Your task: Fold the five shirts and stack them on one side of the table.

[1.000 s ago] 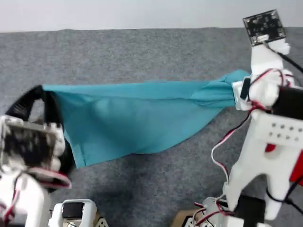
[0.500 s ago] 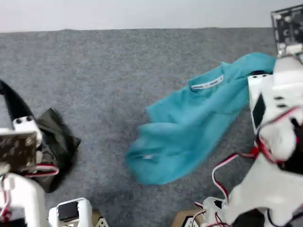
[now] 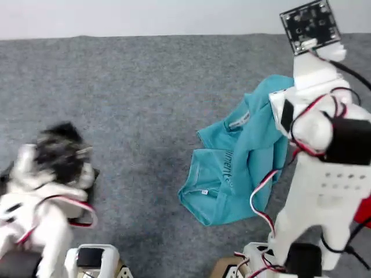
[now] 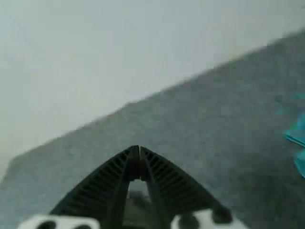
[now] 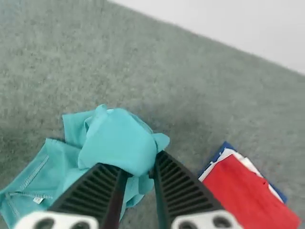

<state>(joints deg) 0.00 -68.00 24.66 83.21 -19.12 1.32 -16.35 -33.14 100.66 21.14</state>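
Note:
A teal shirt (image 3: 235,174) lies crumpled on the grey table right of the middle, collar label up. One end of it rises to my right gripper (image 3: 278,101). In the right wrist view that gripper (image 5: 140,164) is shut on a bunch of the teal shirt (image 5: 119,138), and the rest of the shirt trails down to the table. My left arm (image 3: 52,174) is at the table's near left, blurred, well away from the shirt. My left gripper (image 4: 138,153) is shut with its tips together and nothing between them; a bit of the teal shirt (image 4: 298,143) shows at the edge.
A red shirt (image 5: 248,191) lies folded on a blue and white one (image 5: 224,149) on the table beyond the right gripper. The grey table (image 3: 133,87) is bare between the left arm and the teal shirt and ends at a white wall at the back.
A second ago the teal shirt hung stretched between both grippers. The left gripper has swung back to the near left. The shirt has dropped into a heap under the right gripper.

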